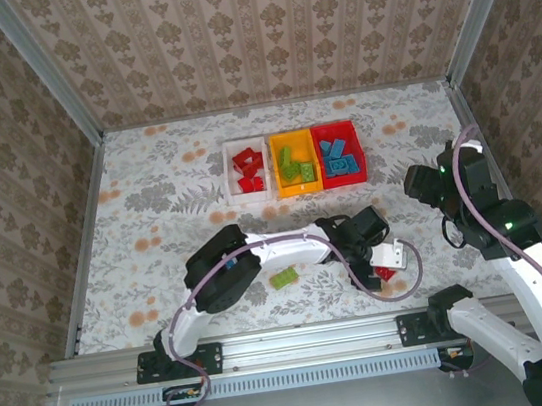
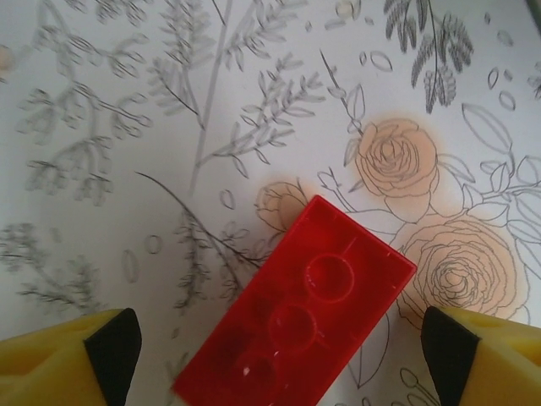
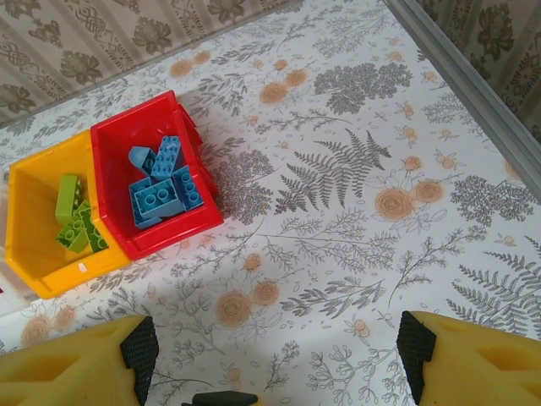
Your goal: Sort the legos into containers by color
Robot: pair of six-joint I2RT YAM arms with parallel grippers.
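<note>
- Three bins stand in a row at the far side of the table (image 1: 151,210), touching side by side: white bin (image 1: 250,197), yellow-orange bin (image 1: 298,190), red bin (image 1: 344,180).
- Several red bricks (image 1: 246,166) lie in the white bin, lime green bricks (image 3: 74,220) in the yellow-orange one, blue bricks (image 3: 161,190) in the red one.
- One lime green brick (image 1: 284,278) lies loose on the table near the front edge, beside the left arm.
- One red brick (image 2: 296,317) lies hollow side up under the left gripper (image 2: 279,351), between its yellow fingers (image 2: 59,364). The jaws are spread wide, touching neither side of it.
- Right gripper (image 3: 275,355) hangs above the bare table to the right of the bins, jaws spread with nothing between them.
</note>
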